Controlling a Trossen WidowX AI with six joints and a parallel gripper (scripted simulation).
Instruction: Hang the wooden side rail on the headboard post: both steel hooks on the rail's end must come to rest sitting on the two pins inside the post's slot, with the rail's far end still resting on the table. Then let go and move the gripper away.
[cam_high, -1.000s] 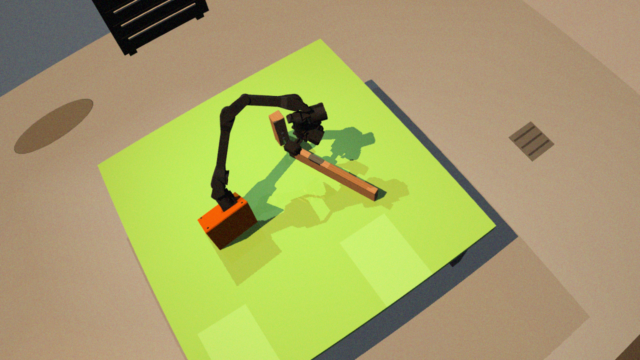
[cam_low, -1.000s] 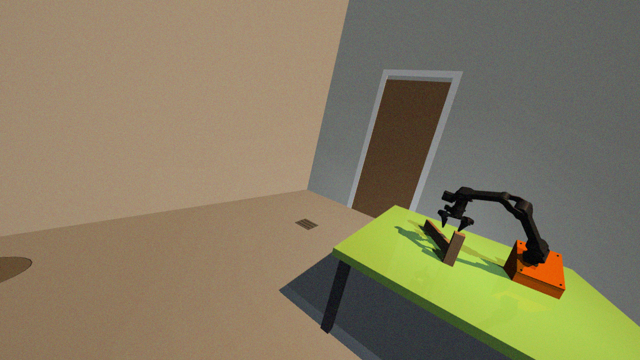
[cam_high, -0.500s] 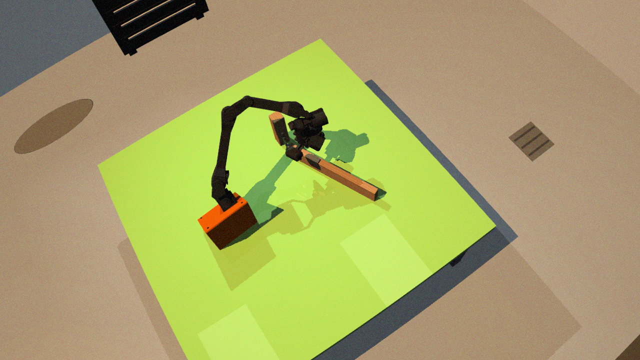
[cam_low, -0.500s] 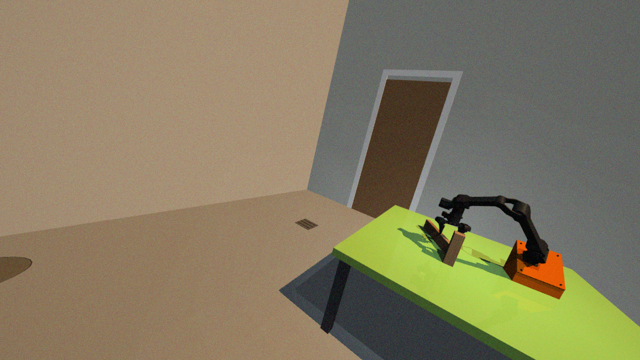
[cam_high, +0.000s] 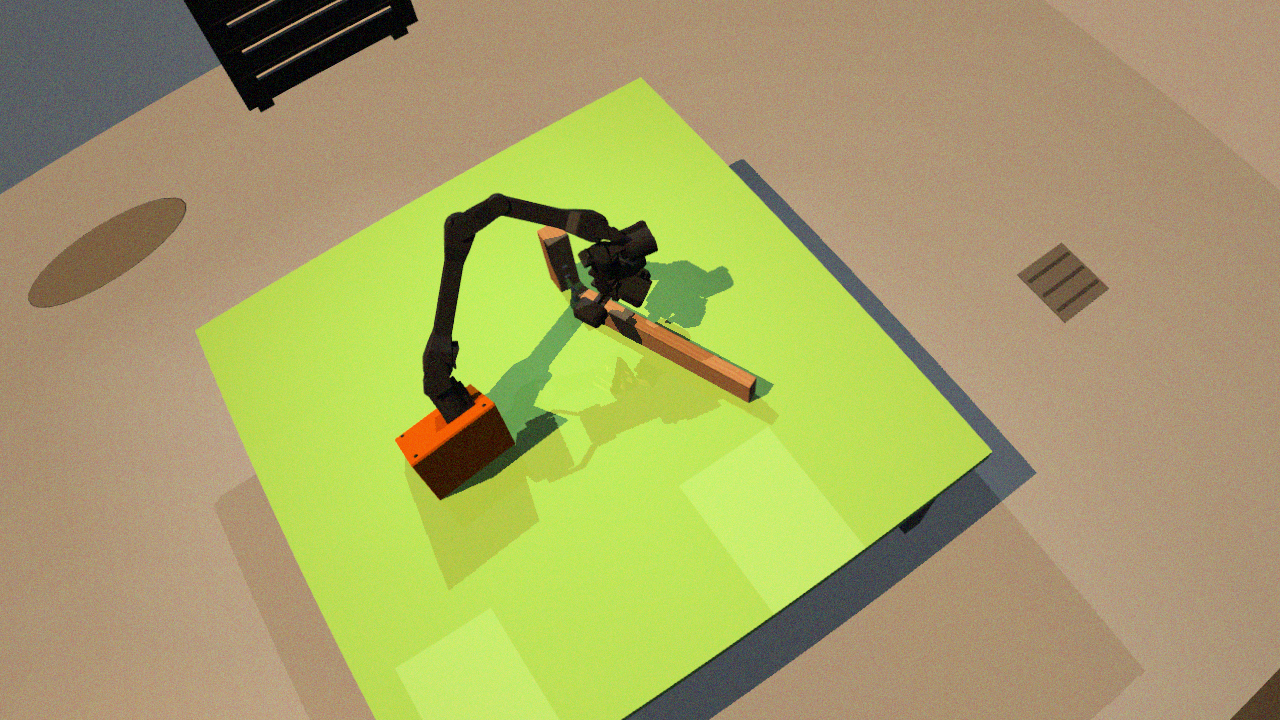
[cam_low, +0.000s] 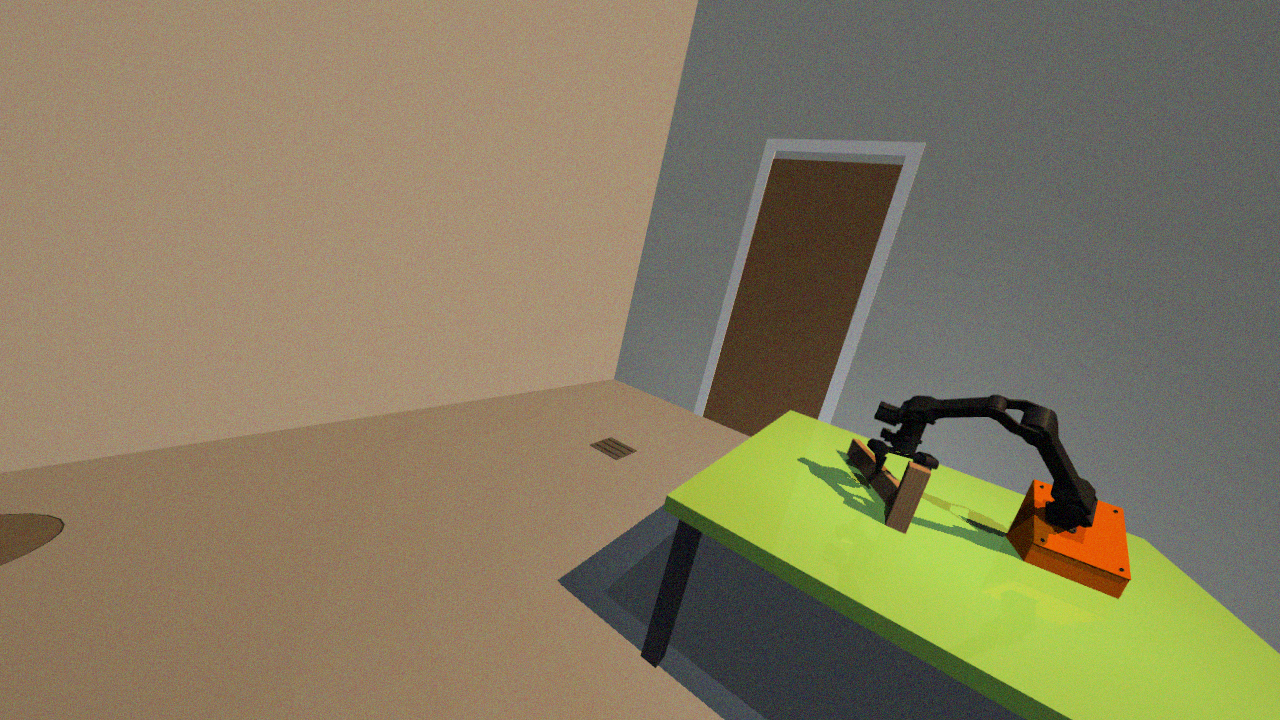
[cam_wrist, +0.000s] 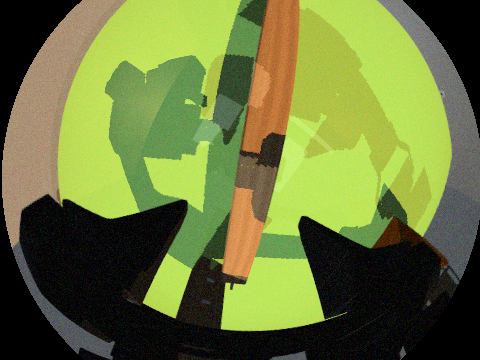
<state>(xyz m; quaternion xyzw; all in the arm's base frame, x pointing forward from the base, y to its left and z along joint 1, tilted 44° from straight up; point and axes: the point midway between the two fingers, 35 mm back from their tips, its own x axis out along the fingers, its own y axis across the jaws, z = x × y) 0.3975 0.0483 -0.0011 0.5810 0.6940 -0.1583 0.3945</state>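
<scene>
Wrist view shows the wooden rail (cam_high: 689, 347) (cam_low: 863, 458) (cam_wrist: 272, 100) running lengthwise through the gap of the claw (cam_high: 612, 300) (cam_low: 895, 465) (cam_wrist: 244, 215), one finger to each side, with worktop (cam_high: 313, 358) (cam_low: 787, 555) (cam_wrist: 250, 310) visible between the wood and either fingertip. The claw is spread wide, practically as far as it goes, and has hold of nothing. Its place is over the rail's post end; whether the tips reach down alongside the wood is hard to tell. From there the rail stretches away from the claw, lying along the worktop to its far end.

As for counts: one rail, one headboard post (cam_high: 552, 234) (cam_low: 908, 497) (cam_wrist: 202, 295), one arm (cam_high: 447, 295) (cam_low: 966, 407) on one orange base block (cam_high: 460, 461) (cam_low: 1074, 573), and one claw with two fingers. The post stands upright, just beside the rail's near end; whether they touch cannot be made out. On that end a dark plate shows with one small prong (cam_wrist: 231, 286); a second hook cannot be picked out. Two small pale marks show on the post's dark face, too small to name as pins, and no hook can be seen seated on them.
</scene>
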